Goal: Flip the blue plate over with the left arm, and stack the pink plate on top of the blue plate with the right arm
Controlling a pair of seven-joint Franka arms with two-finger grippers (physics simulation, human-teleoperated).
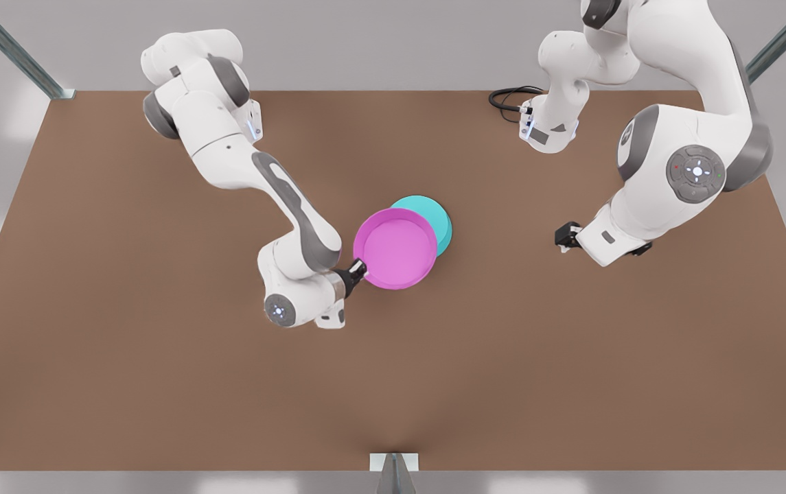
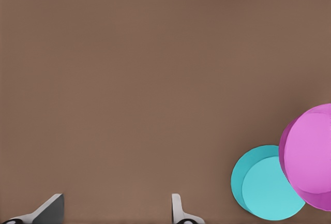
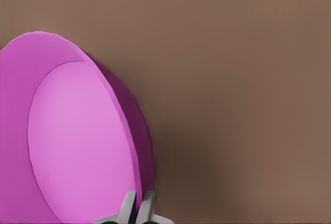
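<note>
I see the brown table (image 1: 125,357) first, a flat matte board with nothing to snag a dish on. On the front view's right, near the black cable loop (image 1: 511,100), the left arm (image 1: 674,171) waits well apart from the dishes; its left gripper (image 2: 116,214) hangs over bare table with its fingers set wide apart and holding nothing. On the front view's left, the right arm (image 1: 283,206) reaches toward the middle, and its right gripper (image 1: 358,272) is pinched on the near rim of the pink plate (image 1: 396,248); in the right wrist view the two fingertips (image 3: 138,208) sit together over that thin wall. The pink plate is carried above the table and covers much of the blue plate (image 1: 434,218), which lies flat on the table at the centre, smooth face up, so I judge it already turned over. Both dishes look like stiff, light, glossy plastic: round, shallow, with a low upright rim. I judge the rim the only sensible hold, and a slick one, so a plate held by one edge may swing or slip. The pink inside is paler than its wall.
</note>
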